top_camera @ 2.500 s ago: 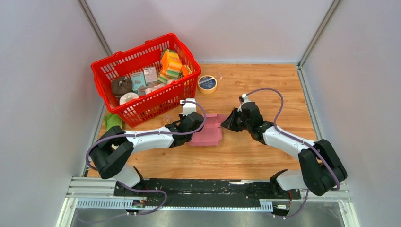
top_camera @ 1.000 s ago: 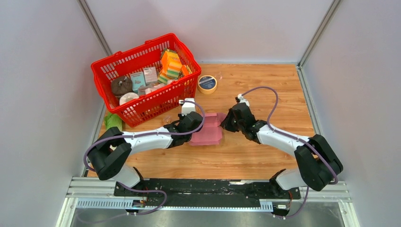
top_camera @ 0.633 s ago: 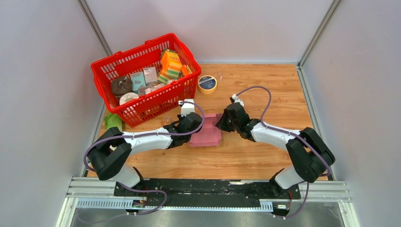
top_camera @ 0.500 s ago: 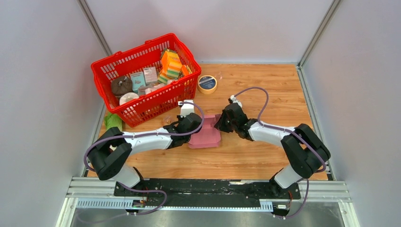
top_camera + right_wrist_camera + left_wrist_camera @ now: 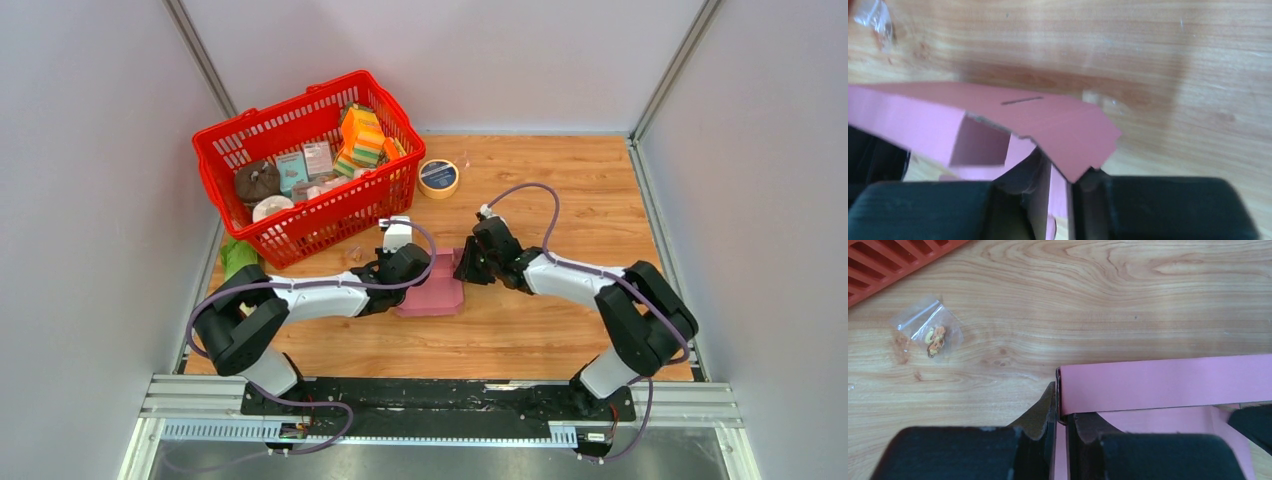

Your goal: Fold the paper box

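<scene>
At mid-bench, the paper box [image 5: 432, 292] is held half-formed. Its left edge is pinched by the left gripper [image 5: 1059, 407], and a right flap is at the right gripper's slightly open fingers. One panel is raised; the end flaps are judged untucked. A red basket [image 5: 300, 225] is noted at the far-left corner.

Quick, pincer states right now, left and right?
Left pincer: closed on the paper box edge.
Right pincer: slightly open at the paper box flap.
</scene>
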Motion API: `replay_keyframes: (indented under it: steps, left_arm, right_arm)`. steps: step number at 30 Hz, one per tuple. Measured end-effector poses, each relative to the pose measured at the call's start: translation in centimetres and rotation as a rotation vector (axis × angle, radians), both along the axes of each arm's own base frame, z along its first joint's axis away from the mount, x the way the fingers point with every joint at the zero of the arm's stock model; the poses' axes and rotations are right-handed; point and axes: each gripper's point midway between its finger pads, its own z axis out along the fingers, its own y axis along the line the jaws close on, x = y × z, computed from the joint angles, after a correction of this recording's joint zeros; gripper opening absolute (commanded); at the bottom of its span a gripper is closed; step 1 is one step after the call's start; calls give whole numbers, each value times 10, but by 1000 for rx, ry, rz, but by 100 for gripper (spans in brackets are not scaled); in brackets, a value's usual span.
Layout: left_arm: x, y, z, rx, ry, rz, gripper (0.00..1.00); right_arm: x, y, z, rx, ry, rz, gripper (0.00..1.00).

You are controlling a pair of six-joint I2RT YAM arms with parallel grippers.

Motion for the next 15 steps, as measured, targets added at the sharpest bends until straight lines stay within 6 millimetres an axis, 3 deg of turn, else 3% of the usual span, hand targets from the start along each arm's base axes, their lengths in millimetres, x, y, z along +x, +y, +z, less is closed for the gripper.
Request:
replay_keyframes:
  steps: [2,3,6,15]
  left_arm:
    - [0,1,-1,3,-11,0,0]
    - [-1,2,-2,8,-12,-3,0]
    - [-5,9,-11,35,-8,-14,0]
    - [0,7,-8,70,-56,-77,0]
  right_arm:
    - [-7,-6,7,-24,-2,26,44]
    - [-11,-10,12,-38,-12,45,56]
    - [-19,-18,34,-57,-61,98,79]
    - [-39,-53,73,-139,-150,222,94]
